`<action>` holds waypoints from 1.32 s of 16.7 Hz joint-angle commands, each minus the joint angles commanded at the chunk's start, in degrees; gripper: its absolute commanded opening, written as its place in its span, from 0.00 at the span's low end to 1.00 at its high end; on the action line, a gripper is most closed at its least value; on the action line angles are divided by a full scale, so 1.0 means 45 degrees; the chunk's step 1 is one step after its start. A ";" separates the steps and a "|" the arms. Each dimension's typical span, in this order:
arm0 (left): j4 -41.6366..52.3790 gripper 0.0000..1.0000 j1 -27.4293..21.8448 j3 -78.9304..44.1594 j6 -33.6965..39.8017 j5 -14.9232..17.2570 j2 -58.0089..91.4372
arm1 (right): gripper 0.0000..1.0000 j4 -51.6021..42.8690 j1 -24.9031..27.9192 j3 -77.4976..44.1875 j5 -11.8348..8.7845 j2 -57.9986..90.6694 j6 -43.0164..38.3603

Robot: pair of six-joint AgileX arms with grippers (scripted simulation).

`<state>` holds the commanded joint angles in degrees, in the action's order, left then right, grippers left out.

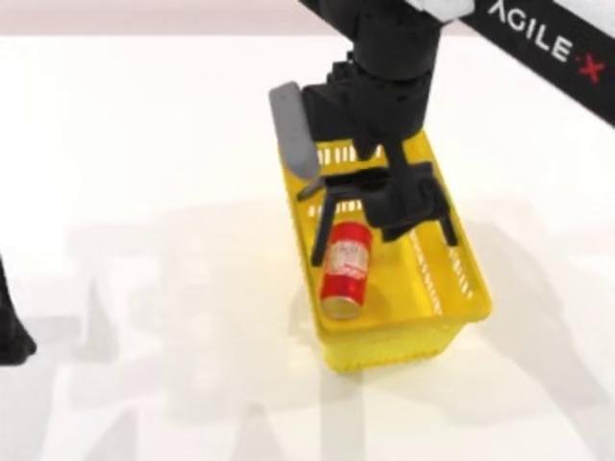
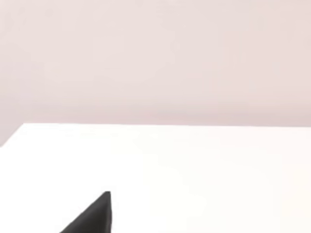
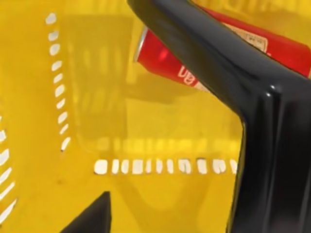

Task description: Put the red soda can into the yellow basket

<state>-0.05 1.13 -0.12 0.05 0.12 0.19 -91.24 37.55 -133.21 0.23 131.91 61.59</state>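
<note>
The red soda can [image 1: 346,269] lies on its side inside the yellow basket [image 1: 476,288], silver top toward the basket's near end, free of any grip. My right gripper [image 1: 382,223] hangs over the basket's far half, just above the can, open and holding nothing. In the right wrist view the can [image 3: 165,60] rests on the basket floor [image 3: 146,126], partly hidden by a black basket handle [image 3: 218,63]; one fingertip [image 3: 102,216] shows. My left arm [image 1: 12,331] is parked at the table's left edge, one fingertip [image 2: 99,216] over bare table.
The basket's black handles [image 1: 322,226] stand up on both sides of the right gripper. The right arm reaches in from the top right. White table surrounds the basket.
</note>
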 joint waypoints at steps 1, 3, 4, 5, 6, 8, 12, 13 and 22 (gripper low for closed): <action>0.0012 1.00 0.0004 0.0028 -0.0012 -0.0027 -0.0043 | 1.00 -0.0023 0.0011 -0.0038 0.0002 0.0028 0.0019; 0.0012 1.00 0.0004 0.0028 -0.0012 -0.0027 -0.0043 | 1.00 -0.0023 0.0011 -0.0038 0.0002 0.0028 0.0019; 0.0012 1.00 0.0004 0.0028 -0.0012 -0.0027 -0.0043 | 1.00 -0.0023 0.0011 -0.0038 0.0002 0.0028 0.0019; 0.0012 1.00 0.0004 0.0028 -0.0012 -0.0027 -0.0043 | 1.00 -0.0003 -0.0049 -0.0022 -0.0003 0.0023 0.0009; 0.0012 1.00 0.0004 0.0028 -0.0012 -0.0027 -0.0043 | 1.00 0.0034 -0.0038 0.0026 -0.0002 0.0012 0.0018; 0.0012 1.00 0.0004 0.0028 -0.0012 -0.0027 -0.0043 | 1.00 0.0355 -0.0001 0.0445 0.0001 -0.0078 0.0036; 0.0012 1.00 0.0004 0.0028 -0.0012 -0.0027 -0.0043 | 1.00 0.1192 0.0019 0.1512 -0.0001 -0.0302 0.0014; 0.0012 1.00 0.0004 0.0028 -0.0012 -0.0027 -0.0043 | 1.00 0.1248 0.0020 0.1575 -0.0002 -0.0315 0.0014; 0.0012 1.00 0.0004 0.0028 -0.0012 -0.0027 -0.0043 | 0.55 0.1248 0.0020 0.1575 -0.0002 -0.0315 0.0014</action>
<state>0.00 1.15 0.00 0.00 0.00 0.00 -85.63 37.64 -126.12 0.22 130.49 61.65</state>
